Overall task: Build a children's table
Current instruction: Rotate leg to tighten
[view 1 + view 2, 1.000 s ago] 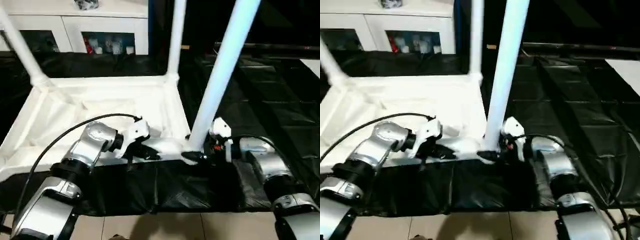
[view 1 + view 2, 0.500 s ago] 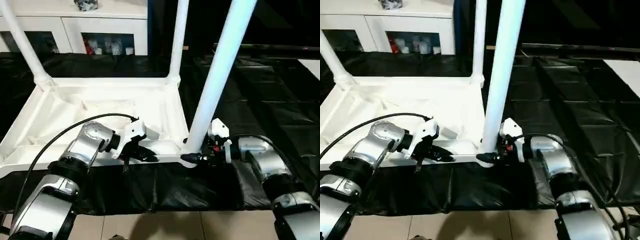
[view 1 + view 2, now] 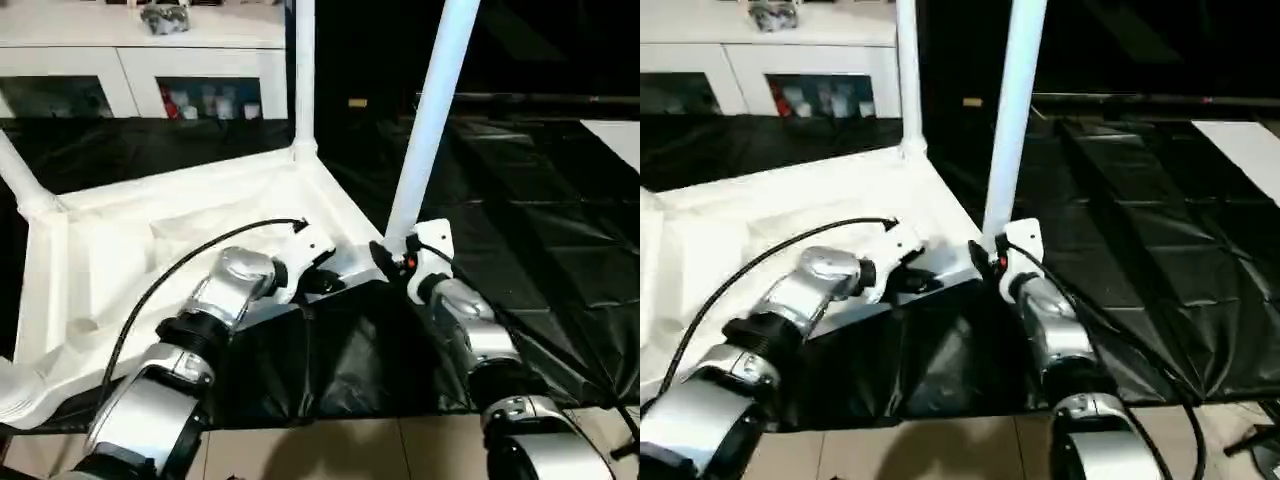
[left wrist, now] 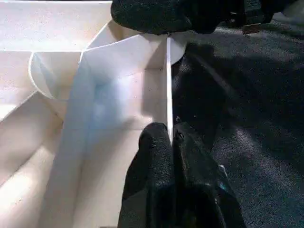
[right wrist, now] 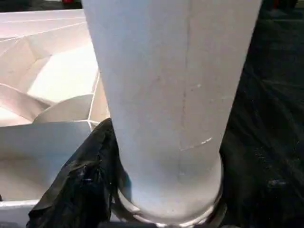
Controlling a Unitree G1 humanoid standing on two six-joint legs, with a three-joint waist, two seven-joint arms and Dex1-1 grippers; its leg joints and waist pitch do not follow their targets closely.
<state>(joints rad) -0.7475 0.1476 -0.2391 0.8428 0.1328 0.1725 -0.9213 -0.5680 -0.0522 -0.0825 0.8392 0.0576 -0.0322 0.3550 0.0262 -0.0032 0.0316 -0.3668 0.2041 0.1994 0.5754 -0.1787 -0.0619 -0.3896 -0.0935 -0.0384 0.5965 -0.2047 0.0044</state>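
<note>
The white tabletop (image 3: 120, 250) lies upside down on a black mat and sits at a slant to me. A long white leg (image 3: 430, 120) rises from its near right corner socket. My right gripper (image 3: 393, 255) is at the base of that leg. In the right wrist view a black finger (image 5: 80, 185) presses against the leg (image 5: 166, 95). My left gripper (image 3: 325, 283) is shut on the tabletop's thin near rim (image 4: 168, 85), a little left of that corner.
Two more legs stand upright, one at the far right corner (image 3: 303, 70) and one at the left (image 3: 15, 175). A white glass-door cabinet (image 3: 150, 80) stands behind. The black mat (image 3: 540, 220) stretches to the right. Tiled floor (image 3: 330, 450) lies close to me.
The tabletop has swung round. Its near right corner and leg moved away from me and the left side came nearer. Both grippers moved with it.
</note>
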